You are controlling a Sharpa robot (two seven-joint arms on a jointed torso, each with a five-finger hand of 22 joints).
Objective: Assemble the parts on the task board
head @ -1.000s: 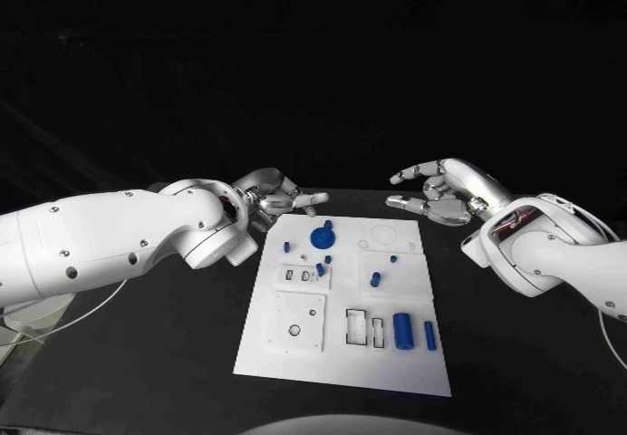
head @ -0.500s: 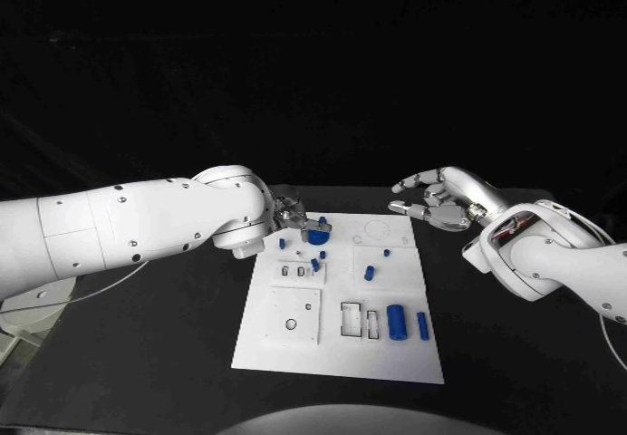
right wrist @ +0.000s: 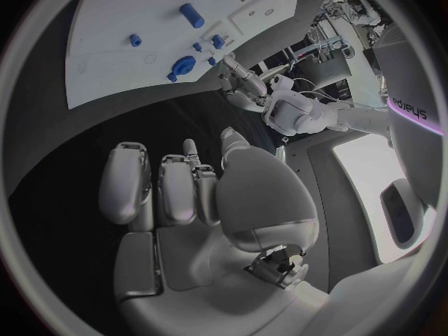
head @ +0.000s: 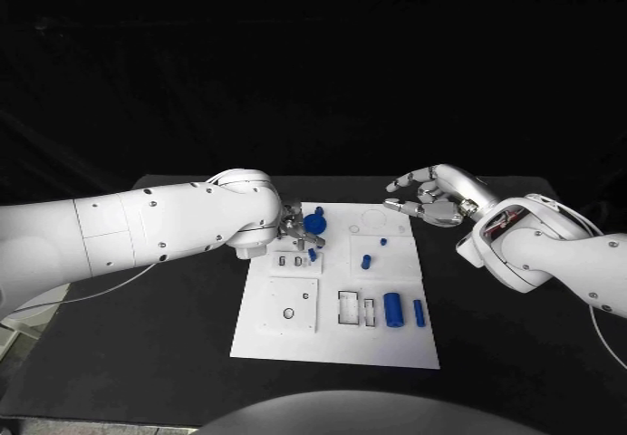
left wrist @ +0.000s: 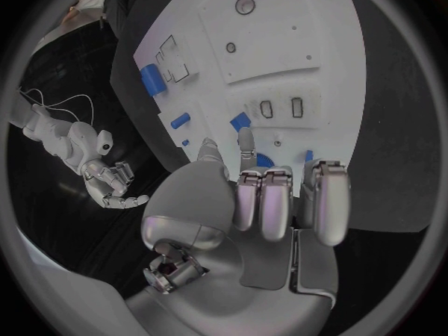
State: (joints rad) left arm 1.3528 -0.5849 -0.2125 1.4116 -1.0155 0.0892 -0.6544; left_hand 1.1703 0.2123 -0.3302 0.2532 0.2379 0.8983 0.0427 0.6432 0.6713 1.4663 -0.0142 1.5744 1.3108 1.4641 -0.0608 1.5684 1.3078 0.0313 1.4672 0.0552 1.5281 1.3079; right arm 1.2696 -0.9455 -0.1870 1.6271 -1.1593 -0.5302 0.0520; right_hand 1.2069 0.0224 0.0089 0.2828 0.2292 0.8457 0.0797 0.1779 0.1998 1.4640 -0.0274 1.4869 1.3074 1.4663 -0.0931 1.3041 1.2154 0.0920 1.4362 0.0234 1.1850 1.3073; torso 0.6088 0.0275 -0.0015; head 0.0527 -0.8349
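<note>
The left hand (head: 295, 230) has moved in from the task board (head: 339, 340) edge, fingers now above the small blue peg by the slotted plate.

Place: a robotics lab or test cell, staged for a bench trial.
Backdrop: plain darkness behind and around the worktop (head: 157, 362), with no household furniture.
Surface: a matte black worktop carrying one white task board (head: 337, 344) with cut-out slots and small blue parts (head: 393, 310).
Equipment: two white robot arms with silver hands; the right wrist view shows metal frames and rigging (right wrist: 327, 41) beyond the worktop.
Cabling: a thin wire (head: 91, 292) trails beneath the left arm.
</note>
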